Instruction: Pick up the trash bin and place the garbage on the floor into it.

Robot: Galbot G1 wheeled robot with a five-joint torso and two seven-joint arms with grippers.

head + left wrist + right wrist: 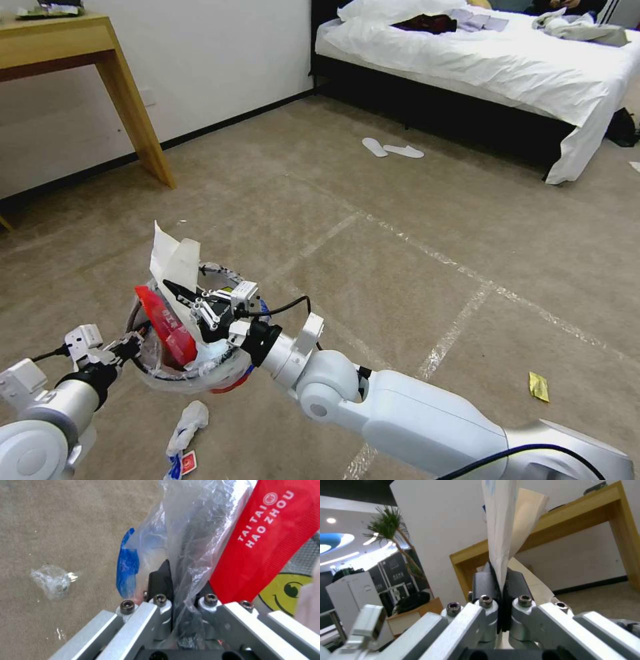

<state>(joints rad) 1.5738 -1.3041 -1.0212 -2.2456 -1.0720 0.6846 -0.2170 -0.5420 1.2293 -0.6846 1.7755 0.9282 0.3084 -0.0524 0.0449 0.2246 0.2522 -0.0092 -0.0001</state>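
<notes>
The left gripper (130, 347) clenched the near-left rim of the small round dark grey plastic-lined trash bin (175, 375), held off the carpeted floor (413, 267), while the right gripper (193, 303), directly above its mouth, clamped upright white paper (172, 261).

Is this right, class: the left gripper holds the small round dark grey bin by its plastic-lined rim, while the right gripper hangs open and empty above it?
Not quite. The left gripper does hold the small round dark grey bin by its lined rim, but the right gripper is not open or empty: the right wrist view shows it shut on a folded white paper, which stands up over the bin in the head view.
</notes>
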